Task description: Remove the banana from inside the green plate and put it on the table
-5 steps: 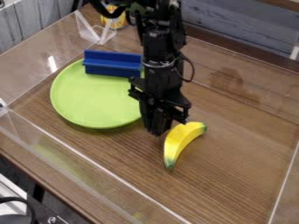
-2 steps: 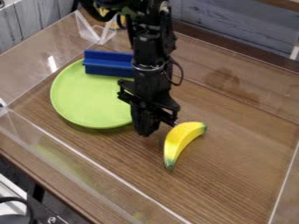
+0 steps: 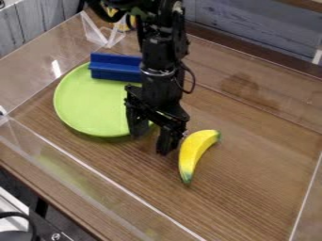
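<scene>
One green plate (image 3: 90,105) sits flat toward the left edge of the surface (image 3: 258,122), shallow raised rim, right part of it hidden behind the arm. Dark cable (image 3: 18,216) at bottom left of the view, off the near edge of the surface; what it belongs to, can't tell. Blue rectangular block (image 3: 116,67) at the plate's far rim, long side running roughly left to right; contact with the rim, can't tell. Behind it, toward the far left part of the surface, something yellow and some clear material, partly hidden by the arm, too small to name. Black arm (image 3: 164,47) comes in from the top of the view and reaches down past the plate's right side. Pincer (image 3: 152,131) is wide, fingers spread, nothing between them: left-hand finger in view is over the plate's right rim, the other is over bare wood right of the plate. Banana (image 3: 195,155) next, just beside that right-hand finger, on the wood, fully outside the plate. Lies lengthwise, one tip toward the far edge of the surface, greenish tip toward the near edge, curved. Right of it, bare wood grain runs to the clear wall (image 3: 310,193) at the right edge.
</scene>
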Robot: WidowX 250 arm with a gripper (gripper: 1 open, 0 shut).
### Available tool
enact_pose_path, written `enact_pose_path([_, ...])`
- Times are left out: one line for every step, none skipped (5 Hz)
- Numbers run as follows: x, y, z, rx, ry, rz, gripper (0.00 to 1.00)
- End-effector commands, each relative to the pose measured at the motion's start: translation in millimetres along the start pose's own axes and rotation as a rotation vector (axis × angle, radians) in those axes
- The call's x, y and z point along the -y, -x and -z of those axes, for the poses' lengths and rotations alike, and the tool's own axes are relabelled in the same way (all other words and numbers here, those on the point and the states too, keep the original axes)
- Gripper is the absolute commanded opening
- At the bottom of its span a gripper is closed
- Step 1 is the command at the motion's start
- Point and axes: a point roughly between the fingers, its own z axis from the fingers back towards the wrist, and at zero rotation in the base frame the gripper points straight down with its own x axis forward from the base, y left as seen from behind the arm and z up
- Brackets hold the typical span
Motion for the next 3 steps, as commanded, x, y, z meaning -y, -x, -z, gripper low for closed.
enact_pose_path([-8,-6.4,-20.2,0.047,-0.026,0.026,1.0])
enact_pose_path([-7,-6.1,-26.1,0.047,-0.034,0.042,1.0])
enact_pose_path([-5,-5.5,-33.3,0.049,-0.04,0.058,0.0])
